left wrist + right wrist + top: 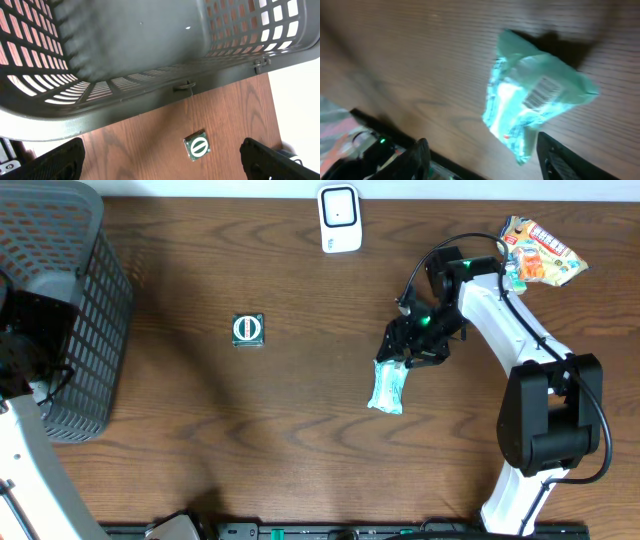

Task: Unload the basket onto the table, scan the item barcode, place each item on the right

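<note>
A pale green packet (388, 388) lies on the wooden table, and its white barcode (543, 92) faces up. My right gripper (407, 352) hovers at the packet's upper end. In the right wrist view the packet (535, 107) reaches down between the fingers (555, 160), close to the right one; the jaws stand apart around its lower end, and no squeeze shows. The white scanner (339, 218) stands at the table's far edge. My left gripper (162, 167) is open and empty, at the rim of the basket (150, 60).
A dark mesh basket (60, 310) fills the left side, with my left arm beside it. A small green square pack (248, 329) (197, 145) lies left of centre. A colourful snack bag (540, 255) sits at the far right.
</note>
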You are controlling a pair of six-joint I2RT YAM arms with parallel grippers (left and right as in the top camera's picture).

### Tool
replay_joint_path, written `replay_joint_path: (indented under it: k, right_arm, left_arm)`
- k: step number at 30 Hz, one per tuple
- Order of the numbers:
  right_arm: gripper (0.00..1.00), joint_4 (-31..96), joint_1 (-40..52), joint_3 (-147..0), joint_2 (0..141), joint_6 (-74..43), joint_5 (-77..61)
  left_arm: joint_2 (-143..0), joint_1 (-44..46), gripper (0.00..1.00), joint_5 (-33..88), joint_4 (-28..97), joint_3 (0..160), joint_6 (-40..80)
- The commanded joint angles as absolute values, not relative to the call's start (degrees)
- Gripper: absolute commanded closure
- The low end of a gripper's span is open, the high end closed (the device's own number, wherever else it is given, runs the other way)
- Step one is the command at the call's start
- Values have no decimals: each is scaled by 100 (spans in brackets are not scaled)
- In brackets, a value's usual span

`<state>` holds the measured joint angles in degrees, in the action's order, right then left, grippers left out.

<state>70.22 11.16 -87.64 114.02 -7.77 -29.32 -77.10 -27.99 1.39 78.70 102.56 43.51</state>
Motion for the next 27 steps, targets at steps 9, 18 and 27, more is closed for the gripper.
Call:
replay_joint_path:
  k: [9, 18, 27]
  right_arm:
    - [41, 6984, 1157, -8040, 11262, -1024, -2434]
    - [57, 6053, 1164, -7137, 11262, -961, -2340]
    - [99, 5478, 799, -7435, 11260, -40, -2639]
  left_arm:
    - [-7712, -2821, 2, 106, 7885, 10272, 4362]
    - [-7712, -2821, 2, 106, 7885, 10272, 4359]
    - [-7712, -2821, 2, 106, 7885, 10272, 4362]
